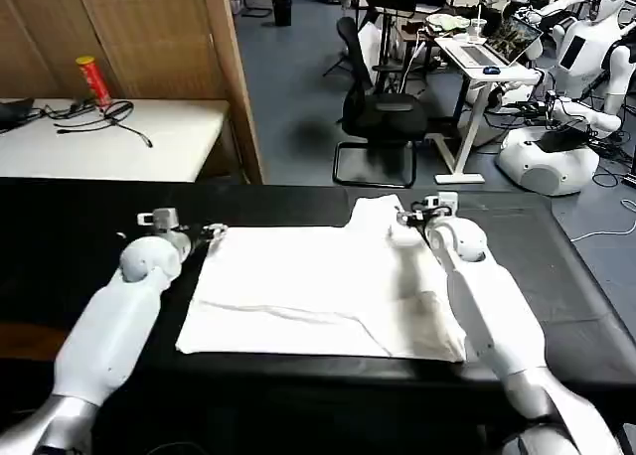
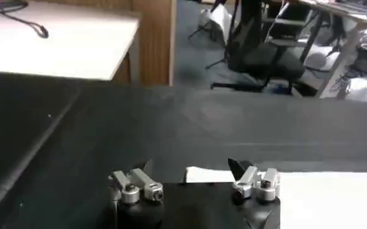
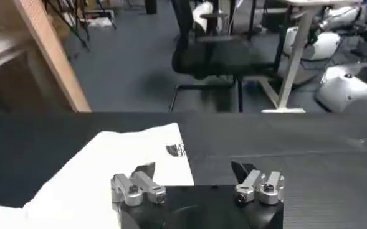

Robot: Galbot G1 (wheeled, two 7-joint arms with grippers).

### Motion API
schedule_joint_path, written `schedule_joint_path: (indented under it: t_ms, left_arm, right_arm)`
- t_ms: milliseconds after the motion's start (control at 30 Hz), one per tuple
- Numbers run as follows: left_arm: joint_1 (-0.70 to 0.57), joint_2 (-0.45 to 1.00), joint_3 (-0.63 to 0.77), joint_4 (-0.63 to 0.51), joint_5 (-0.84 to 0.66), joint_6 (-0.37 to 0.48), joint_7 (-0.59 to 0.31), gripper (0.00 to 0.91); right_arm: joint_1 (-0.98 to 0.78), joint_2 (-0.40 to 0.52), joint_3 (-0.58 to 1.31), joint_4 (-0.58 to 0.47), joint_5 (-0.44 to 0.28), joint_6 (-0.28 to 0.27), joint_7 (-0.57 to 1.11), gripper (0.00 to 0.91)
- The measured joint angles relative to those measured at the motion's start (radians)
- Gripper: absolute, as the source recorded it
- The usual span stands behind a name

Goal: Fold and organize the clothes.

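The clothes are one white T-shirt (image 1: 318,291) lying flat on the black table (image 1: 79,227), with a fold line across its near part and a sleeve sticking out at the far right. My left gripper (image 1: 215,232) is open at the shirt's far left corner. In the left wrist view that gripper (image 2: 192,168) has the shirt's corner (image 2: 205,175) low between its spread fingers. My right gripper (image 1: 408,217) is open over the far right sleeve. From the right wrist, the gripper (image 3: 194,170) straddles the edge of the shirt (image 3: 102,177), beside a small printed mark (image 3: 176,149).
Behind the table at the back left is a white table (image 1: 149,142) with a red can (image 1: 94,79) and cables. A wooden partition (image 1: 234,77) and a black office chair (image 1: 383,117) stand farther back. Bare black table lies left and right of the shirt.
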Motion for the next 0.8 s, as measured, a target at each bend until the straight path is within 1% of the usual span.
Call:
schedule_joint_path:
  t_ms: [233,267,300,333,367,433,467,500,533,567,600,633,667,700,767,800]
  left_arm:
    - [-0.015,-0.014,0.011,0.033,0.016,-0.008,0.01,0.878]
    - [-0.018,-0.016,0.012,0.039,0.016,-0.008,0.011,0.878]
    - [-0.02,-0.018,0.013,0.044,0.017,-0.01,0.013,0.848]
    - [-0.023,-0.019,0.015,0.049,0.018,-0.011,0.015,0.839]
    - [-0.025,-0.019,0.018,0.054,0.019,-0.012,0.018,0.829]
    - [-0.03,-0.02,0.022,0.061,0.019,-0.013,0.021,0.8]
    - [-0.031,-0.021,0.024,0.065,0.019,-0.013,0.021,0.761]
    - [-0.032,-0.022,0.025,0.068,0.02,-0.013,0.021,0.761]
    - [-0.032,-0.022,0.026,0.069,0.02,-0.014,0.021,0.712]
    - [-0.031,-0.022,0.026,0.07,0.021,-0.014,0.021,0.702]
    - [-0.03,-0.022,0.026,0.07,0.021,-0.014,0.021,0.663]
    - [-0.029,-0.022,0.026,0.07,0.022,-0.014,0.021,0.653]
    - [-0.027,-0.022,0.026,0.068,0.022,-0.013,0.021,0.566]
    - [-0.024,-0.022,0.026,0.065,0.022,-0.013,0.022,0.527]
    - [-0.02,-0.021,0.026,0.059,0.022,-0.012,0.022,0.439]
    - [-0.018,-0.02,0.026,0.056,0.022,-0.011,0.022,0.38]
  right_arm:
    - [0.004,0.012,-0.001,-0.029,-0.006,-0.003,0.0,0.878]
    - [0.004,0.013,-0.001,-0.031,-0.006,-0.003,-0.001,0.858]
    - [0.004,0.013,0.0,-0.036,-0.006,-0.003,-0.002,0.839]
    - [0.004,0.014,0.001,-0.039,-0.006,-0.002,-0.004,0.79]
    - [0.005,0.015,0.002,-0.044,-0.006,-0.002,-0.006,0.761]
    - [0.007,0.019,0.005,-0.052,-0.011,0.0,-0.013,0.741]
    - [0.008,0.021,0.005,-0.055,-0.014,0.001,-0.015,0.692]
    - [0.008,0.022,0.005,-0.056,-0.019,0.002,-0.018,0.683]
    - [0.008,0.023,0.005,-0.057,-0.021,0.002,-0.021,0.614]
    - [0.008,0.023,0.005,-0.057,-0.021,0.002,-0.022,0.575]
    - [0.008,0.023,0.004,-0.057,-0.022,0.002,-0.023,0.527]
    - [0.008,0.023,0.003,-0.056,-0.022,0.002,-0.023,0.497]
    - [0.008,0.023,0.003,-0.056,-0.022,0.001,-0.024,0.419]
    - [0.008,0.021,0.002,-0.054,-0.022,0.0,-0.025,0.361]
    - [0.008,0.018,0.001,-0.049,-0.022,-0.003,-0.026,0.293]
    - [0.008,0.016,0.001,-0.047,-0.021,-0.004,-0.026,0.273]
